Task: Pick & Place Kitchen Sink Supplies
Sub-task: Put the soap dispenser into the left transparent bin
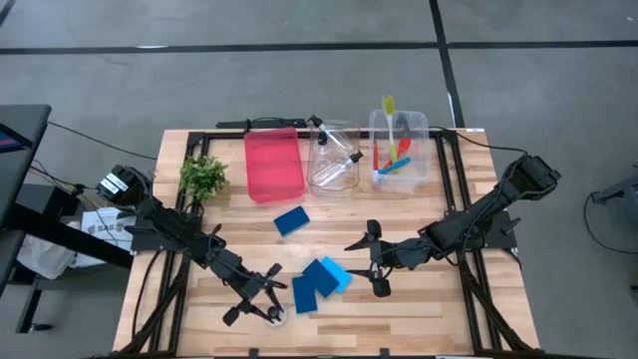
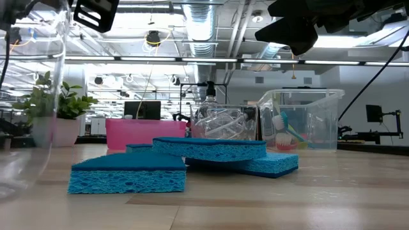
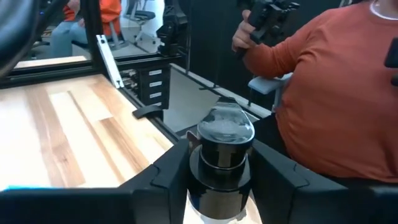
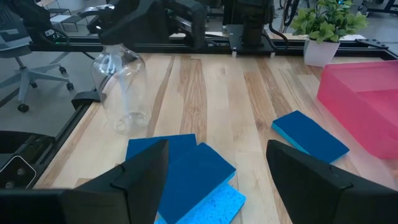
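Sponges [image 2: 128, 172] heaped up front; at seven o'clock, left gripper [image 1: 261, 304] fingers closing round bottle [image 3: 225, 155] neck to lift; right gripper [image 1: 376, 261] spread above sponges, waiting

Bright, even overhead lighting; ceiling glare, blurred foreground in low view.

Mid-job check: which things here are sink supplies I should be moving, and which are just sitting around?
Job items:
blue sponges, lone sponge
clear bottle at the left gripper
bottles in a clear bin
brushes in the other bin

Lying about:
plant
red tray
clear bins
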Controlling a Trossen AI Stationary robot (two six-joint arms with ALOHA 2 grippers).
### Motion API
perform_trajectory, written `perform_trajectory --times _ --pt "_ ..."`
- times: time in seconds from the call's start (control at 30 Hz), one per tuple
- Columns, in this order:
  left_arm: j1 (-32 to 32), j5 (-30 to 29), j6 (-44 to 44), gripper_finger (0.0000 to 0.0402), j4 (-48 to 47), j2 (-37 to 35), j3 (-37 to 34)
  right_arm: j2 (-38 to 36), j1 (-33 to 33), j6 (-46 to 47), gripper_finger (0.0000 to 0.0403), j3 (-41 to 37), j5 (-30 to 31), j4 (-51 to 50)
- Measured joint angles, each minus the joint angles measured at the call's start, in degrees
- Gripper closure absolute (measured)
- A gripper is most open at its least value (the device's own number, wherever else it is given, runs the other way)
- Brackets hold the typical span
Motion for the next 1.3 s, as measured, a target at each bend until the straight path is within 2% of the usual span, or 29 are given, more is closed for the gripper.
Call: perform_trajectory --times 0.2,0.33,0.47,0.7,0.8,0.93,1.13,1.3 --pt "0.0 0.3 0.3 0.0267 0.2 0.0 0.0 0.0 0.0 0.0 0.0138 0.0 0.0 0.0" --pt "0.0 0.2 2.5 0.0254 1.0 -0.1 0.0 0.0 0.0 0.0 0.0138 0.0 0.0 0.0" --pt "0.0 0.1 3.0 0.0266 1.6 -0.1 0.0 0.0 0.0 0.0 0.0138 0.0 0.0 0.2" --pt "0.0 -1.2 3.4 0.0266 1.7 -3.8 0.0 0.0 0.0 0.0 0.0138 0.9 0.0 0.4" --pt "0.0 -3.8 5.4 0.0261 1.7 -6.9 0.0 0.0 0.0 -0.3 0.0138 2.3 0.0 0.4" --pt "0.8 -10.9 8.7 0.0262 1.6 -11.4 0.0 -1.6 0.0 -0.7 0.0138 4.2 0.0 -0.8" --pt "6.7 -20.9 13.0 0.0262 1.4 -16.8 0.0 -9.8 -0.2 -3.4 0.0138 6.8 0.3 -10.2" --pt "18.1 -19.8 14.8 0.0263 2.9 -19.5 0.0 -20.1 -2.1 -5.2 0.0138 7.8 9.7 -23.9"
